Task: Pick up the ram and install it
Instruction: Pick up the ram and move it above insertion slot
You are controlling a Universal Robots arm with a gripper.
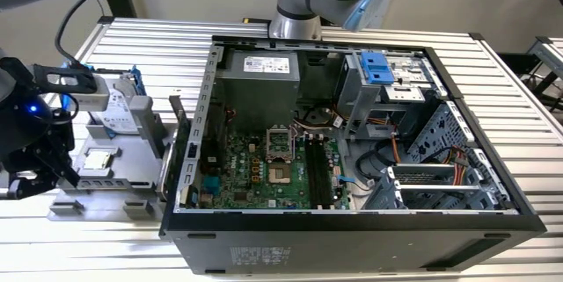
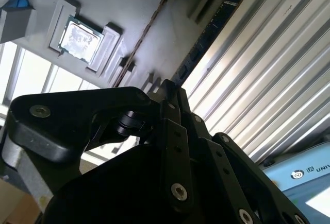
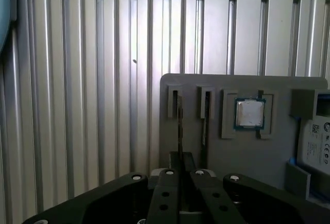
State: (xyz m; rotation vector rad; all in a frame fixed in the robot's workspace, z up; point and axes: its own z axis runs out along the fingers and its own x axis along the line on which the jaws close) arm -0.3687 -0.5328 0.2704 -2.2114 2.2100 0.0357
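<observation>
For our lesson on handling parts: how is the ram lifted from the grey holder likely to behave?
The ram looks thin and flat, so probably light and stiff. Held in the gripper above the holder, it would likely tip if pushed sideways.

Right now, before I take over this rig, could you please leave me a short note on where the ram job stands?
Tool: closed on the near end of the ram.
Ram: held in the gripper above the grey holder, which sits on the exterior view's left of the open computer case.
Done: ram reached and gripped.
Left: the ram is not yet in the case, so the install is open.
</observation>
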